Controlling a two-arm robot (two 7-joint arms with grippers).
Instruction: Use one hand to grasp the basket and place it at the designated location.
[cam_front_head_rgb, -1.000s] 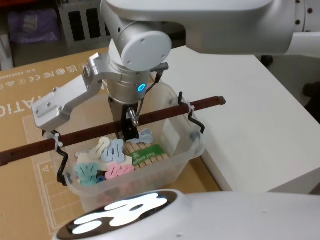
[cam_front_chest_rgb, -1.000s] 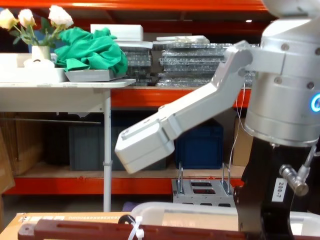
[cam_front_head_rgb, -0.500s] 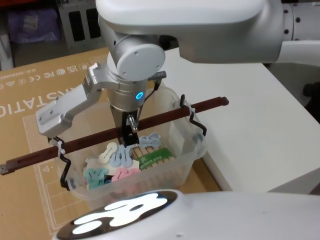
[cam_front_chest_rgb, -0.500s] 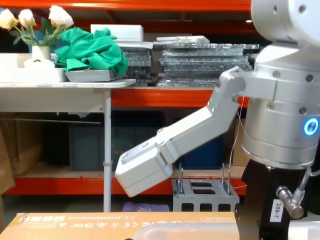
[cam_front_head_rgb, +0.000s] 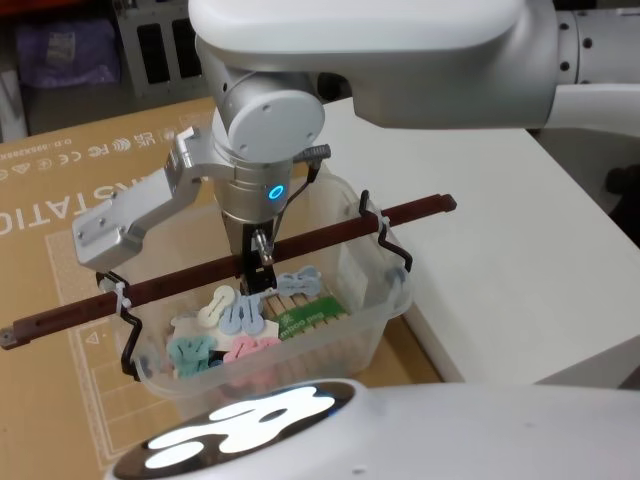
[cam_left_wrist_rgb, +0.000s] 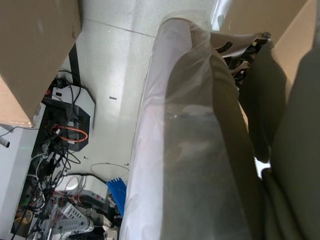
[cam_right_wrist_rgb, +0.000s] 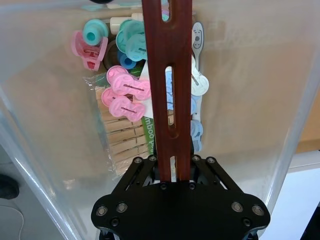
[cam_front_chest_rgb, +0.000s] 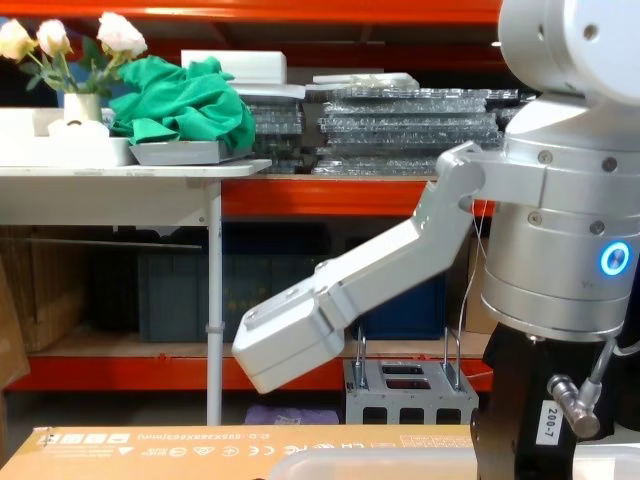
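Over brown cardboard (cam_front_head_rgb: 60, 210), the right claw (cam_right_wrist_rgb: 172, 162) pinches the clear basket's (cam_front_head_rgb: 395, 300) slotted reddish bar (cam_front_head_rgb: 330, 232), perhaps wooden.

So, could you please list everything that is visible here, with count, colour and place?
basket: one, clear plastic, over the cardboard sheet, beside the white table.
bar handle: one, reddish-brown, across the basket on two black hooks.
plastic pegs: several, pink, blue, teal and white, inside the basket.
wooden clothespins: one pack, green label, inside the basket.
cardboard sheet: one, brown, below the basket.
white table: one, at the basket's right.
green cloth: one, on a background table, beside white flowers.
right tool: one, black, shut on the bar handle's middle, above the basket.
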